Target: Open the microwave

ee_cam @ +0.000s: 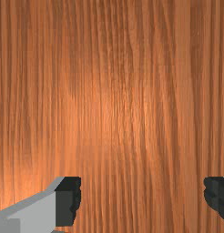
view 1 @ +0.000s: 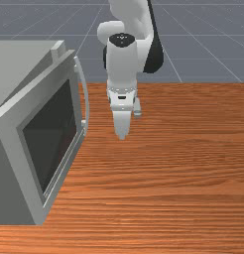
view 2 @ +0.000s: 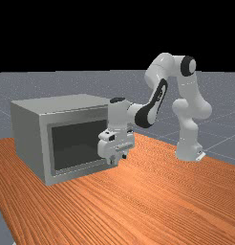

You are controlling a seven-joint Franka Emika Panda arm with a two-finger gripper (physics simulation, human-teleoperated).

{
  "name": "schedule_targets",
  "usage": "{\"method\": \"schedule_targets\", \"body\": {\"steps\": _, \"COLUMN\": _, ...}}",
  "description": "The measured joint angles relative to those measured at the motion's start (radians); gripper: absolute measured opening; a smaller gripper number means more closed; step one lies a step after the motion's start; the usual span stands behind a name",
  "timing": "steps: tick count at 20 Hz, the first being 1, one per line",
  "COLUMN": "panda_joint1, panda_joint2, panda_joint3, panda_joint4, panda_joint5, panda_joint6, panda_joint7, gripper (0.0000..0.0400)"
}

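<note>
Far view: the jaws point(view 2: 118, 159) hang open and empty over the table point(view 2: 148, 201) near the microwave point(view 2: 76, 146), to the front view's right of its handle point(view 1: 87, 101).

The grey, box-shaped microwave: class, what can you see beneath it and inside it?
The grey, box-shaped microwave stands on the orange-brown wooden table, hiding the patch beneath. Anything inside cannot be made out through the dark rectangular window.
</note>
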Motion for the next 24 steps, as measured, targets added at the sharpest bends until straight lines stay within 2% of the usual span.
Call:
{"method": "schedule_targets", "body": {"steps": 4, "panda_joint1": 0.004, "panda_joint2": -0.011, "panda_joint3": -0.008, "panda_joint4": -0.001, "panda_joint5": 0.004, "panda_joint6": -0.012, "panda_joint7": 0.042, "gripper": 0.04}}
{"method": "schedule_targets", "body": {"steps": 5, "panda_joint1": 0.011, "panda_joint2": -0.097, "panda_joint3": -0.037, "panda_joint4": -0.036, "panda_joint5": 0.002, "panda_joint6": -0.167, "panda_joint7": 0.233, "gripper": 0.0246}}
{"method": "schedule_targets", "body": {"steps": 6, "panda_joint1": 0.004, "panda_joint2": -0.208, "panda_joint3": -0.066, "panda_joint4": -0.023, "panda_joint5": 0.012, "panda_joint6": -0.292, "panda_joint7": 0.427, "gripper": 0.0151}}
{"method": "schedule_targets", "body": {"steps": 7, "panda_joint1": -0.006, "panda_joint2": -0.291, "panda_joint3": -0.089, "panda_joint4": -0.005, "panda_joint5": 0.022, "panda_joint6": -0.363, "panda_joint7": 0.633, "gripper": 0.0093}}
{"method": "schedule_targets", "body": {"steps": 9, "panda_joint1": -0.024, "panda_joint2": -0.374, "panda_joint3": -0.11, "panda_joint4": -0.007, "panda_joint5": 0.04, "panda_joint6": -0.413, "panda_joint7": 1.079, "gripper": 0.0035}}
{"method": "schedule_targets", "body": {"steps": 11, "panda_joint1": -0.031, "panda_joint2": -0.395, "panda_joint3": -0.113, "panda_joint4": -0.017, "panda_joint5": 0.057, "panda_joint6": -0.428, "panda_joint7": 1.406, "gripper": 0.0013}}
{"method": "schedule_targets", "body": {"steps": 13, "panda_joint1": -0.032, "panda_joint2": -0.4, "panda_joint3": -0.112, "panda_joint4": -0.026, "panda_joint5": 0.067, "panda_joint6": -0.433, "panda_joint7": 1.523, "gripper": 0.0005}}
{"method": "schedule_targets", "body": {"steps": 24, "panda_joint1": -0.032, "panda_joint2": -0.492, "panda_joint3": -0.114, "panda_joint4": 0.006, "panda_joint5": 0.079, "panda_joint6": -0.478, "panda_joint7": 1.597, "gripper": 0.0}}
